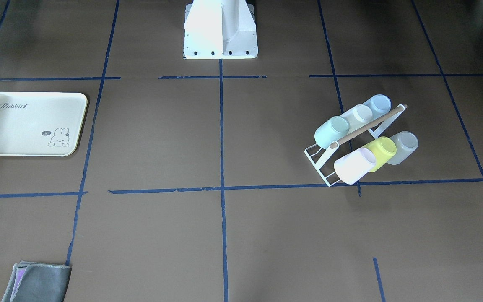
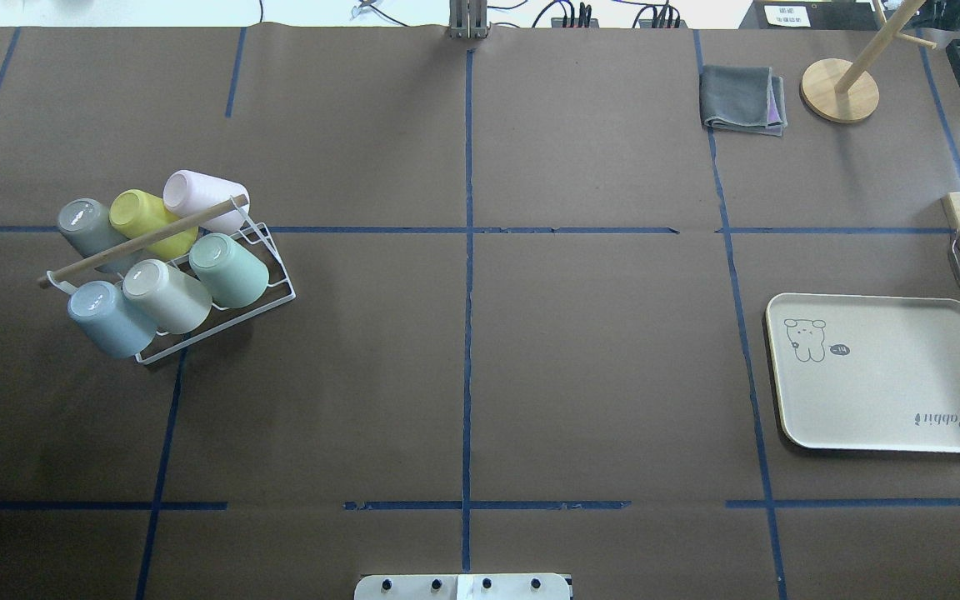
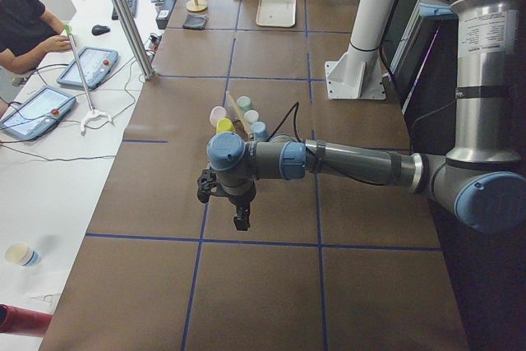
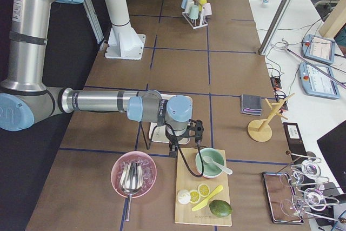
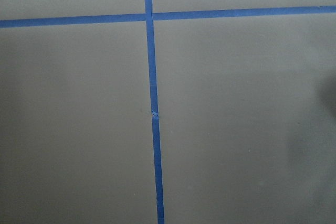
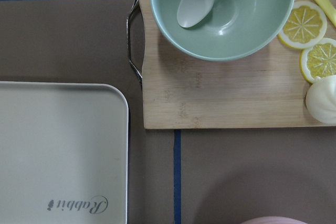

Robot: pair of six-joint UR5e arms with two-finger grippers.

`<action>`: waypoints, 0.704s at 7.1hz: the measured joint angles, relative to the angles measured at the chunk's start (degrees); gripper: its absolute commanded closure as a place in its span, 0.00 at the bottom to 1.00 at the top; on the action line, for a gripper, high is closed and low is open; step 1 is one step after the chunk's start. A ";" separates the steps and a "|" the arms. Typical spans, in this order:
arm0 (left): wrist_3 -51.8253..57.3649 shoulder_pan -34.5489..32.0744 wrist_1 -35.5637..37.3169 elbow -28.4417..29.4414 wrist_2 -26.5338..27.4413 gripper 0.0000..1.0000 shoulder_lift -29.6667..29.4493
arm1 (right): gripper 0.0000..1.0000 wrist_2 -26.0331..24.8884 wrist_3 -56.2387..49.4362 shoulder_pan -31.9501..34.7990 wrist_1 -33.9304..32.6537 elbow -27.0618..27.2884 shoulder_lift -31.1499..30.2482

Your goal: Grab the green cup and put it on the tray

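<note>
The green cup [image 2: 230, 268] lies tilted on a white wire rack [image 2: 280, 287] with several other cups, at the table's left side; it also shows in the front view [image 1: 330, 131]. The cream tray [image 2: 880, 400] with "Rabbit" script lies empty on the right and shows in the front view [image 1: 19, 126] and the right wrist view [image 6: 58, 145]. My left gripper [image 3: 242, 222] hangs over bare table, short of the rack; it is open. My right gripper [image 4: 173, 151] hangs between the tray and a wooden board; it is open. No fingers show in the wrist views.
A wooden board [image 6: 220, 98] with a green bowl [image 6: 231, 30], spoon and lemon slices lies just past the tray. A pink bowl [image 4: 133, 174] sits near it. A grey cloth [image 2: 740, 100] and a wooden stand [image 2: 840, 90] are at the far right. The robot base [image 1: 220, 31] stands at the middle of the table's long edge.
</note>
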 measured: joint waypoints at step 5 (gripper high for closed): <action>4.45 -0.08 -1.24 -0.69 0.89 0.00 1.33 | 0.00 -0.09 0.79 -0.03 -0.09 0.39 0.22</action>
